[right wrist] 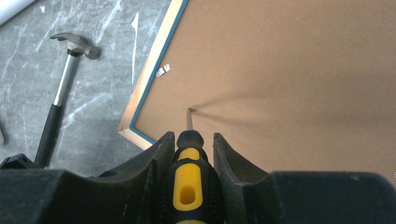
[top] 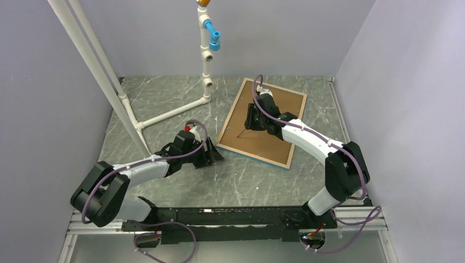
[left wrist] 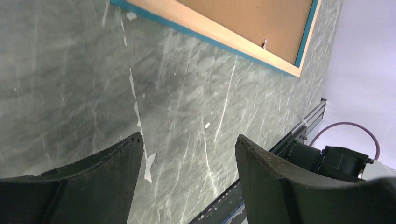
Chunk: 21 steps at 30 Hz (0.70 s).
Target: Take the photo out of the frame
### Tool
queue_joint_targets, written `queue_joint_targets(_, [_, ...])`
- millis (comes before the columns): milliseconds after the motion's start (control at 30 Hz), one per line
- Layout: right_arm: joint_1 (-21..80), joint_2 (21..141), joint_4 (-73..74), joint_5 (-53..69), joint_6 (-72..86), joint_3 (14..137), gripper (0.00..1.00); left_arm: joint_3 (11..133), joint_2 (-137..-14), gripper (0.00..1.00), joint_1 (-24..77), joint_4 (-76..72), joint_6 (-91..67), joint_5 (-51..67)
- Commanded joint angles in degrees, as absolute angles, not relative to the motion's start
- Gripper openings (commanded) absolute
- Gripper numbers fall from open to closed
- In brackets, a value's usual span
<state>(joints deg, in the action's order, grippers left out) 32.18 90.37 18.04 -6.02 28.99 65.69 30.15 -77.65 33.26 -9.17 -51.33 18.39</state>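
The frame [top: 253, 155] lies face down on the table, its brown backing board [top: 241, 118] up, with a pale wood rim and a turquoise edge. The photo is hidden under the board. My right gripper [top: 253, 121] hovers over the board and is shut on a yellow-and-black screwdriver [right wrist: 188, 179]. The screwdriver's tip rests on the board [right wrist: 289, 70] near the frame's corner and a small metal clip [right wrist: 163, 71]. My left gripper [top: 210, 153] is open and empty, low over the table beside the frame's near-left corner. The frame's edge [left wrist: 224, 35] shows at the top of the left wrist view.
A hammer [right wrist: 60, 93] with a black grip lies on the table left of the frame. A white pipe stand [top: 205, 55] with a blue fitting rises at the back, and slanted white pipes [top: 98, 71] run along the left. Grey walls enclose the marbled table [top: 241, 181].
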Motion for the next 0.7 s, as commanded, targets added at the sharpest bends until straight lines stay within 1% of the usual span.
queue_joint_targets(0, [33.77, 87.53, 17.64, -6.38, 27.05, 62.54, 0.0, 29.18, -72.44, 0.76, 33.61, -8.57, -52.3, 18.94])
queue_joint_targets(100, [34.61, 86.92, 17.18, -3.36, 28.38, 61.66, 0.0, 28.16, -68.76, 0.77, 33.91, -6.57, -52.73, 17.54])
queue_joint_targets(300, [38.23, 86.3, 16.46, -5.05, 28.61, 61.03, 0.0, 26.03, -61.29, 0.8, 34.59, -4.02, -54.24, 15.68])
queue_joint_targets(467, [37.81, 87.94, 20.24, -10.42, 27.82, 66.88, 0.0, 26.29, -57.98, 0.81, 35.83, -1.18, -55.11, 14.0])
queue_joint_targets(567, [37.63, 90.07, 19.68, -10.7, 27.19, 69.91, 0.0, 27.24, -57.49, 0.81, 37.22, -0.1, -54.92, 12.65])
queue_joint_targets(667, [37.17, 93.29, 17.35, -8.82, 26.61, 72.15, 0.0, 27.57, -57.86, 0.84, 38.55, 1.69, -55.25, 12.39])
